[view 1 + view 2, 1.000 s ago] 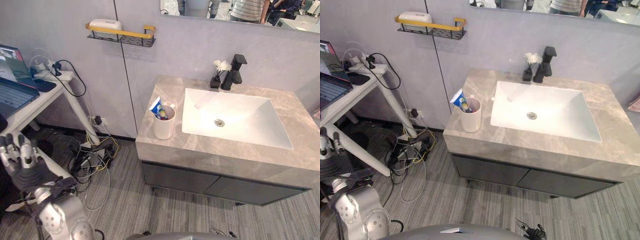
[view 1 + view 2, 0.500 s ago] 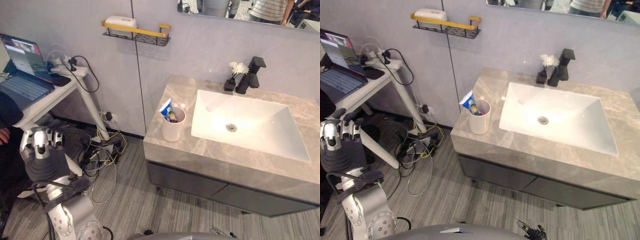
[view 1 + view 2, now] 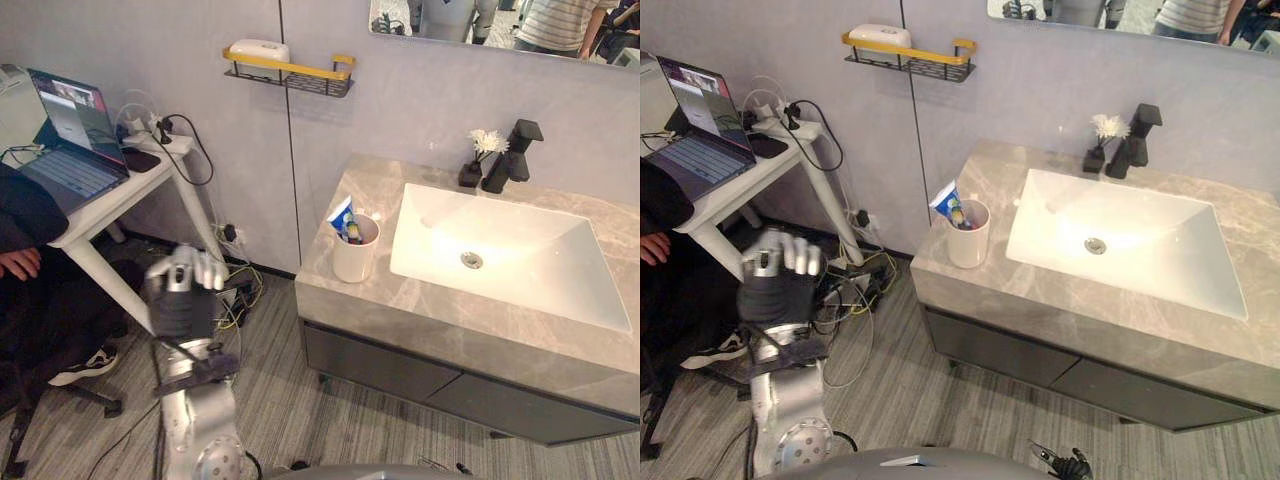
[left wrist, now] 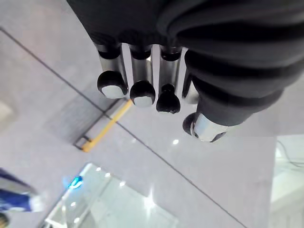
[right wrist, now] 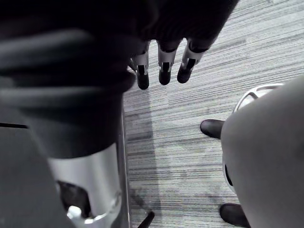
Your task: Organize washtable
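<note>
The grey marble washtable (image 3: pixel 372 303) holds a white basin (image 3: pixel 505 250). A white cup (image 3: pixel 353 258) with a blue toothpaste tube (image 3: pixel 341 216) stands on the counter left of the basin. Behind the basin are a black faucet (image 3: pixel 513 154) and a small black vase of white flowers (image 3: pixel 474 164). My left hand (image 3: pixel 184 291) is raised over the floor, well left of the washtable. In the left wrist view its fingers (image 4: pixel 137 90) are extended and apart with nothing in them. My right hand (image 5: pixel 164 66) hangs over the striped floor with straight fingers, holding nothing.
A black and yellow wall shelf (image 3: pixel 292 74) carries a white soap box (image 3: pixel 258 48). At the left, a white table bears a laptop (image 3: pixel 75 140), with a person's dark sleeve (image 3: pixel 25 215) beside it. Cables (image 3: pixel 238 290) lie on the floor under the wall.
The camera has swung, shifting the whole picture. My left hand is still open and now shows closer to the washtable.
</note>
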Controlling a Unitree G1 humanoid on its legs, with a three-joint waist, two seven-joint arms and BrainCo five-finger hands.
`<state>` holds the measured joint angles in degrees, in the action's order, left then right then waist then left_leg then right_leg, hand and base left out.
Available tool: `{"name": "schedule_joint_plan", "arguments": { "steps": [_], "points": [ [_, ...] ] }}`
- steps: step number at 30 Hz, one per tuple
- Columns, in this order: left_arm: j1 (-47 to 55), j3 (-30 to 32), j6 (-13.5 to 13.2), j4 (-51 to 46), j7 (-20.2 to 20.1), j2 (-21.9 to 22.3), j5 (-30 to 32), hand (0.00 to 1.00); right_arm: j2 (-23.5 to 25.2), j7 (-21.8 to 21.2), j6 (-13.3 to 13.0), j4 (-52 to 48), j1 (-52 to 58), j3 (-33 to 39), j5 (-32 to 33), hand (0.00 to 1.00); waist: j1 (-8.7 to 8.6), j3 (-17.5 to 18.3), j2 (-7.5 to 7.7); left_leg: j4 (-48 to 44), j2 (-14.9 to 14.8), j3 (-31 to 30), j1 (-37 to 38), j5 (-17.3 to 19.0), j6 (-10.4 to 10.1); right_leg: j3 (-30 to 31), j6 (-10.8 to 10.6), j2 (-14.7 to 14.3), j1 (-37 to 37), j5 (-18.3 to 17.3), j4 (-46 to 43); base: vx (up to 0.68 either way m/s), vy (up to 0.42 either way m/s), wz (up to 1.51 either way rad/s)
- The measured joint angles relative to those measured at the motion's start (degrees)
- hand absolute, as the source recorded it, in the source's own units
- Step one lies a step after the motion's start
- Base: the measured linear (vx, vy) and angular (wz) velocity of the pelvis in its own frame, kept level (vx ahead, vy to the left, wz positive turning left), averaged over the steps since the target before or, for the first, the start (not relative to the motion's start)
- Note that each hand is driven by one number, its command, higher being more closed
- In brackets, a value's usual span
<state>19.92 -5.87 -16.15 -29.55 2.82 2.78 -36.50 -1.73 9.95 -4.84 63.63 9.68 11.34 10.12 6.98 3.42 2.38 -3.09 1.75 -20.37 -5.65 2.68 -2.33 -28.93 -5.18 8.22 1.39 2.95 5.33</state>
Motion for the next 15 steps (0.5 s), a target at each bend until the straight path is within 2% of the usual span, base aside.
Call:
{"name": "schedule_joint_plan", "arguments": {
  "steps": [7,15],
  "points": [
    [0.09,-7.2,3.89,10.14,-2.92,-1.6,-0.5,1.0,-0.01,0.04,-0.01,-0.05,0.01,0.02,-0.01,0.0,-0.03,0.13,0.19,0.02,-0.13,1.3,-0.02,0.03,0.01,1.18,-0.01,0.08,-0.62,0.03,0.0,0.01,0.003,-0.08],
    [-0.49,-12.33,6.53,19.41,-5.22,-5.42,-0.2,1.0,-0.21,0.09,0.05,-0.53,-0.13,0.08,-0.03,0.0,-0.24,0.08,-0.13,0.8,-0.74,3.37,0.54,0.11,-0.01,3.16,0.16,-0.26,-1.36,0.37,0.28,0.0,0.0,-0.14]
  ]
}}
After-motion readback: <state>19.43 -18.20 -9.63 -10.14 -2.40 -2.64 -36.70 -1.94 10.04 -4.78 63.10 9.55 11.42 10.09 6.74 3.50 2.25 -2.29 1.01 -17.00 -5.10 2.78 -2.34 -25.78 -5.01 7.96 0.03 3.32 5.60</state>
